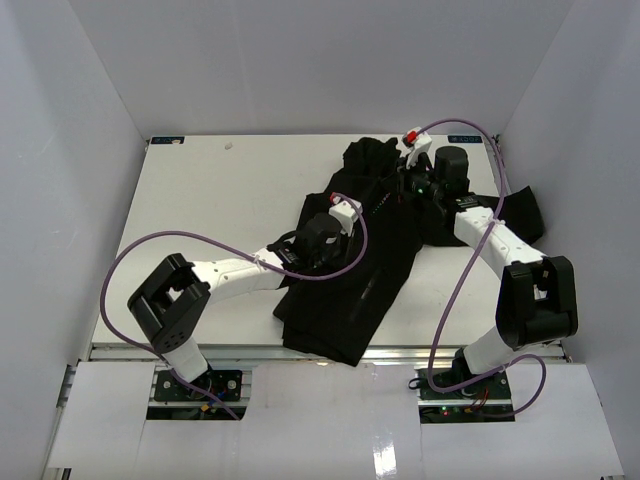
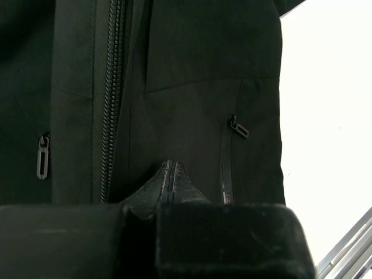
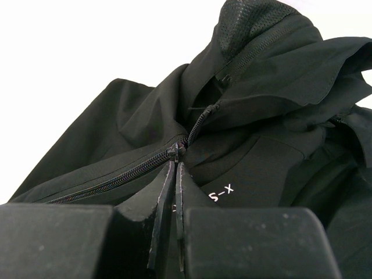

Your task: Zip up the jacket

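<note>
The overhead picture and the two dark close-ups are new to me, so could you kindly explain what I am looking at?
Two robot arms are bolted at the near edge of a white table: the left arm and the right arm. The wide picture comes from a fixed camera above and behind them. Each close-up comes from a camera on a wrist, looking past that arm's own two fingers. A black jacket lies on the table. In the left wrist view, the left gripper is shut, tips against the fabric beside the front zipper; whether cloth is pinched does not show. In the right wrist view, the right gripper is shut at the zipper slider near the collar, apparently pinching it.
</note>
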Tool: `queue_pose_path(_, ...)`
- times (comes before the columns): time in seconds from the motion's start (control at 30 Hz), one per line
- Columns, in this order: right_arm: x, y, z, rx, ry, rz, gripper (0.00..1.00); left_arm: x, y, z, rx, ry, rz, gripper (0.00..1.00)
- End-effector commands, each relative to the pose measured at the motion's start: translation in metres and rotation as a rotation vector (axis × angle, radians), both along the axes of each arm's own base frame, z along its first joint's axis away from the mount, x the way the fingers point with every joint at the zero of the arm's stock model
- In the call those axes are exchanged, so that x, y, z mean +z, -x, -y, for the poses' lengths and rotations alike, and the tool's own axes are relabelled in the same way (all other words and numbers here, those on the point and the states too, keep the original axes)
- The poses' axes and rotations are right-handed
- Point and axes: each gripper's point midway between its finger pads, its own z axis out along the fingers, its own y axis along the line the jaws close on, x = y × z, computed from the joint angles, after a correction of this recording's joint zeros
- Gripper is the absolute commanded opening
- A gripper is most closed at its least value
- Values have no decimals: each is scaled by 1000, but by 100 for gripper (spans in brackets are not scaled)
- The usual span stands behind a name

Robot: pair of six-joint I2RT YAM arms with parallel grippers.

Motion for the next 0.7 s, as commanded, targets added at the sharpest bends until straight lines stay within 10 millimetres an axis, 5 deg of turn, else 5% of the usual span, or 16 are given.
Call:
queue_pose_path(0.0, 47, -10, 9, -93, -25, 80, 8, 16, -6, -9, 65, 13, 27, 0)
queue_pose_path(0.17, 58, -18, 25, -190, 24, 51, 8, -3, -3, -28, 128, -36, -2, 0)
queue_pose_path(0.27, 53, -7, 16, -109, 47, -18, 8, 1, -1, -31, 128, -31, 9, 0)
queue_pose_path(0.3, 51, -3, 12, -89, 38, -32, 8, 9, 0, -29, 109, -15, 23, 0)
queue_pose_path(0.4, 49, 16, 6, -35, 28, -37, 8, 48, 12, -17, -5, 59, 64, 40)
queue_pose_path(0.43, 44, 23, 5, -12, 31, -43, 8, 68, 16, -14, -38, 92, 85, 46)
queue_pose_path(0.57, 40, 61, -8, 176, 23, 49, 8, 126, 30, -11, -124, 151, 120, 60)
queue_pose_path(0.67, 43, 84, -13, 263, 12, 126, 8, 143, 28, -19, -138, 153, 101, 65)
